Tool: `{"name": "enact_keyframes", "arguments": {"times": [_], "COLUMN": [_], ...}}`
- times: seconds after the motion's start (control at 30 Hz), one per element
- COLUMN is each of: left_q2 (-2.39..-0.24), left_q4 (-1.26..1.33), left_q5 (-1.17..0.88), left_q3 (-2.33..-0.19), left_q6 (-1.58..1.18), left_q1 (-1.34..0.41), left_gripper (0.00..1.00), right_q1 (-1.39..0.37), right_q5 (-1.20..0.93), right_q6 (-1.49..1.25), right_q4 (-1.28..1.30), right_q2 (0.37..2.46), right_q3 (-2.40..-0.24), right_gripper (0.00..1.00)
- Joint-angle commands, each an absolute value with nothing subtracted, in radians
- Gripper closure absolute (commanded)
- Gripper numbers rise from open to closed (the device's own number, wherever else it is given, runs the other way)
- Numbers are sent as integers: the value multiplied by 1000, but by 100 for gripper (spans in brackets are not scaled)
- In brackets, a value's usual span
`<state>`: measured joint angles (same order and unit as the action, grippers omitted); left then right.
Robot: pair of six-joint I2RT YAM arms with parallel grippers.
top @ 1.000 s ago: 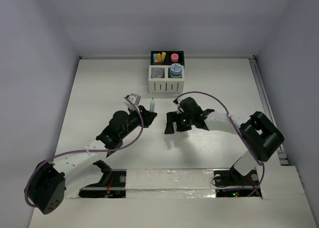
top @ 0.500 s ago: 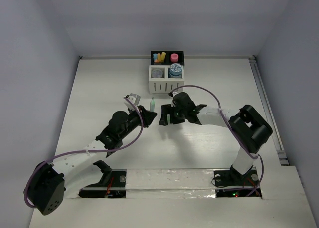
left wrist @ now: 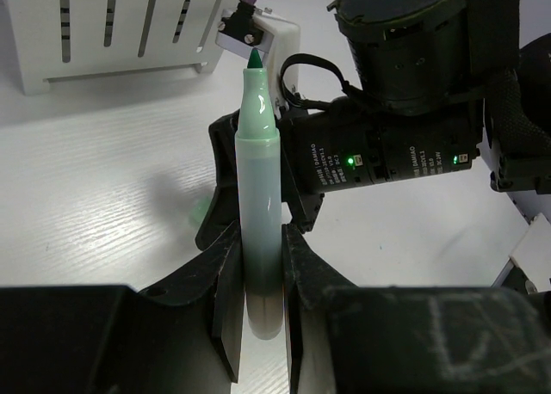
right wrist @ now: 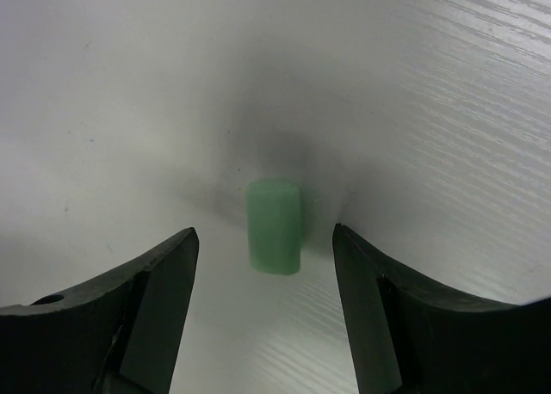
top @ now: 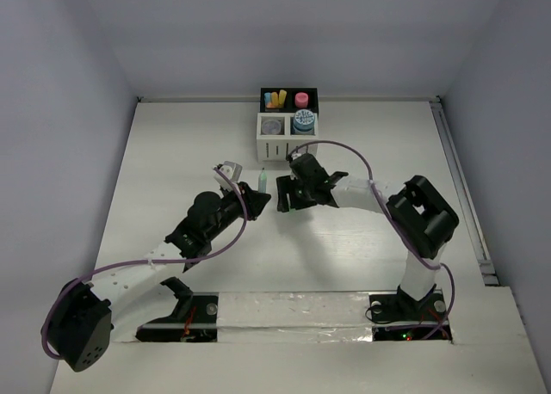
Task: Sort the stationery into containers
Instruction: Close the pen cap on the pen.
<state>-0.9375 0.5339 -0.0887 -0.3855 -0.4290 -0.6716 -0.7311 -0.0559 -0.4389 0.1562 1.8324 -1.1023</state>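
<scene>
My left gripper (left wrist: 258, 299) is shut on a pale green marker pen (left wrist: 258, 179), which points away from the wrist with its dark green tip out; the pen also shows in the top view (top: 263, 181). My right gripper (right wrist: 263, 232) is open and low over the table, with a short green stub (right wrist: 274, 226) lying between its jaws, untouched. In the top view the right gripper (top: 284, 196) sits just right of the pen and hides the stub. The organiser (top: 288, 138) stands at the far middle, with yellow and orange stubs (top: 275, 98), a pink stub (top: 301, 99) and a blue-white roll (top: 302, 120) inside.
The organiser's white slatted bin (left wrist: 112, 28) is just beyond the pen tip in the left wrist view. The right arm's wrist (left wrist: 405, 144) is close behind the pen. A metal rail (top: 461, 187) runs along the table's right edge.
My right gripper has moved left and a little farther out, ending beside the held pen and over the green stub. The left arm and pen have not moved.
</scene>
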Motion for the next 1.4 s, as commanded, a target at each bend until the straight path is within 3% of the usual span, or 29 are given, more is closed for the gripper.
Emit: {"name": "enact_keyframes", "arguments": {"times": [0.0, 0.23, 0.37, 0.6, 0.8, 0.87, 0.97, 1.17, 1.37], "left_q2": [-907, -902, -899, -900, -897, -902, -922, -945, -1002], "left_q4": [577, 574, 574, 575, 574, 580, 595, 618, 656], "left_q5": [-80, -78, -81, -81, -75, -78, -98, -130, -170], "left_q3": [-374, -376, -373, -374, -373, -373, -370, -370, -365], "left_q6": [-419, -419, -419, -419, -420, -422, -436, -471, -518], "left_q1": [-666, -666, -666, -666, -666, -666, -666, -666, -666], "left_gripper": [100, 100, 100, 100, 100, 100, 100, 100, 100], "right_q1": [-744, -764, -773, -782, -792, -792, -792, -792, -792], "right_q5": [-6, 63, 87, 152, 183, 178, 173, 222, 322], "right_q6": [-402, -362, -356, -325, -310, -314, -330, -385, -446], "right_q4": [284, 363, 377, 423, 469, 460, 433, 318, 161], "right_q2": [1881, 1953, 1983, 2006, 2017, 2005, 1984, 1801, 1543], "right_q3": [-1152, -1248, -1266, -1292, -1305, -1298, -1279, -1201, -1138], "right_gripper": [30, 33, 42, 46, 58, 71, 82, 94, 94]}}
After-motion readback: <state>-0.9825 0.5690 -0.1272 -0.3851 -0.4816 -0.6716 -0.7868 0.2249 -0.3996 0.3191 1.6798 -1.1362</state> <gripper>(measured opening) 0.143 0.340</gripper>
